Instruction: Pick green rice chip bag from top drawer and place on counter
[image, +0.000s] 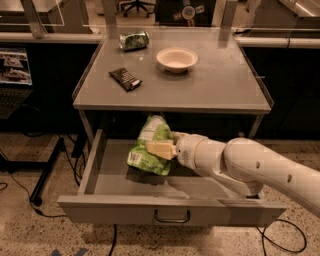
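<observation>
The green rice chip bag (150, 145) is light green and wrinkly with a white label. It is held up inside the open top drawer (120, 177), its top near the underside of the counter (200, 85). My gripper (160, 149) reaches in from the right on a thick white arm. Its cream fingers (161, 148) are shut on the bag's middle. The drawer's curved handle (172, 218) is at its front centre.
On the counter lie a green can (134, 40) at the back left, a flat dark brown wrapper (125, 78) and a cream bowl (177, 59). A dark stand's legs (45, 172) are on the floor to the left.
</observation>
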